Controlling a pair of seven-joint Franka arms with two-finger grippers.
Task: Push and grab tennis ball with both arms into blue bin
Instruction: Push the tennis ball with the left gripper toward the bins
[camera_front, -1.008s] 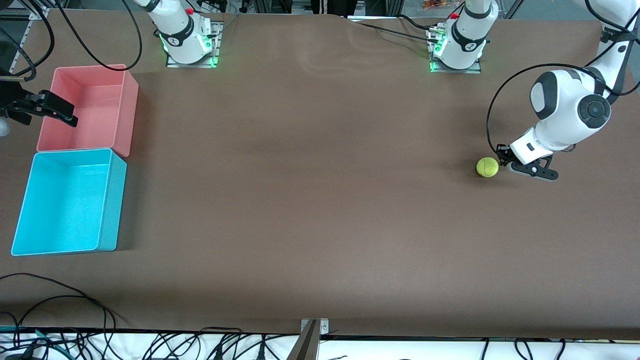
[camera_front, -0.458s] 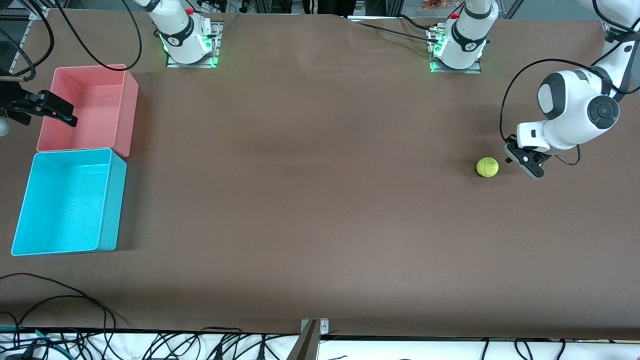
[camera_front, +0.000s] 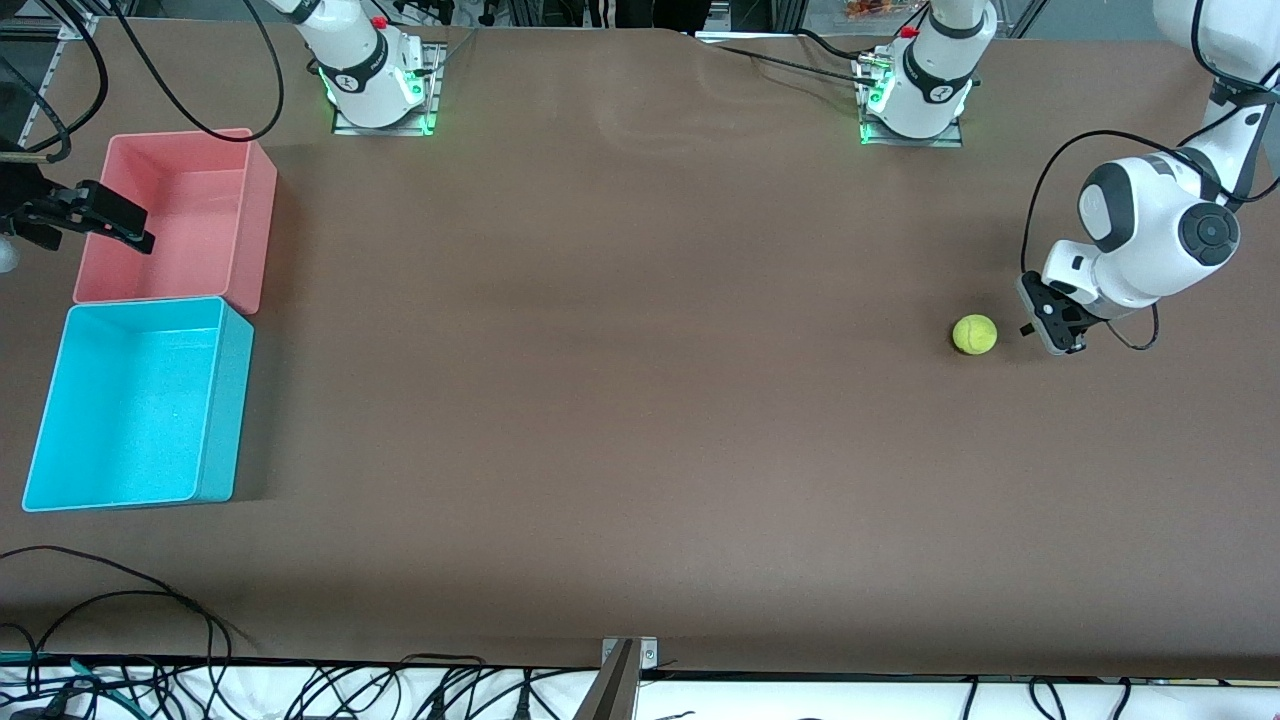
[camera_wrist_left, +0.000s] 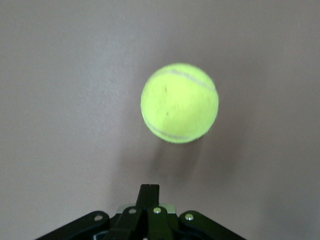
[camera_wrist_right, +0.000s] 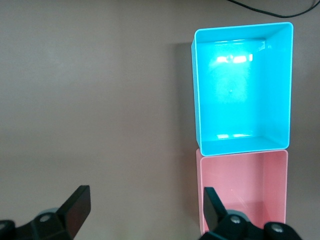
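The tennis ball (camera_front: 974, 334) lies on the brown table toward the left arm's end; it also shows in the left wrist view (camera_wrist_left: 179, 102). My left gripper (camera_front: 1050, 325) is shut and empty, low beside the ball with a small gap, its tips (camera_wrist_left: 149, 189) pointing down at the table. The blue bin (camera_front: 226, 420) stands empty at the right arm's end, also seen in the right wrist view (camera_wrist_right: 197, 100). My right gripper (camera_front: 120, 225) waits open and empty (camera_wrist_right: 145, 205) over the edge of the pink bin.
The pink bin (camera_front: 252, 220) touches the blue bin and is farther from the front camera; it also shows in the right wrist view (camera_wrist_right: 250, 190). Green-lit arm bases (camera_front: 380, 95) stand along the back edge. Cables (camera_front: 120, 600) lie at the near edge.
My left gripper has turned at the wrist and drawn a little away from the ball toward the left arm's end. The ball and the right arm have not moved.
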